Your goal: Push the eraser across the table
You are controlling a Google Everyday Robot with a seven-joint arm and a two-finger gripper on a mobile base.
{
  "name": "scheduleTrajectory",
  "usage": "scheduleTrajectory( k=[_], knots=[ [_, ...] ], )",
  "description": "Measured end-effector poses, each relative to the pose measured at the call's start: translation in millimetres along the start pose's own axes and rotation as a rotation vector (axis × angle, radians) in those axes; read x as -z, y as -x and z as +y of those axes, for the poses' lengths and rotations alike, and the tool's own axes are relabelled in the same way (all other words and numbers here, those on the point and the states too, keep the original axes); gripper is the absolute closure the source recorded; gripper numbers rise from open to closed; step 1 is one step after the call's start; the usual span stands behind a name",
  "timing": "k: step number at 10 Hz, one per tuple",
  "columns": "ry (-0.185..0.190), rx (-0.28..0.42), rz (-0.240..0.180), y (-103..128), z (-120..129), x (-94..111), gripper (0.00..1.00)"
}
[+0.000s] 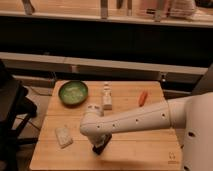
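Since the gripper (102, 142) sits low on the table (145, 150) around 6 o'clock, right against the dark eraser (97, 150), I'd guess it's set for shoving, not lifting, though clenched or released, can't tell.

— Where is the gripper?
— The gripper (100, 148) is low over the near middle of the table (145, 151), at the end of the white arm (137, 118) that reaches in from the right.
— And the eraser?
— There is a dark shape at the gripper's tip. I cannot tell the eraser apart from it.
— What else is there?
— A green bowl (73, 92) at the far left, a pale packet (63, 136) at the near left, a small white bottle (106, 98) at the far middle, and an orange piece (143, 98) to its right.
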Motion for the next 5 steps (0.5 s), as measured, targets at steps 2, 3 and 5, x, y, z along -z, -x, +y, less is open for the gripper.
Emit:
scheduleTrajectory(
  k=[2, 3, 5],
  knots=[
    [-0.003, -0.002, 0.0, -1.0, -0.5, -0.6, 1.0],
    [-0.005, -0.004, -0.002, -0.8, -0.7, -1.2, 1.0],
    [-0.008, -0.011, -0.003, -2.4, -1.2, -2.0, 1.0]
  ],
)
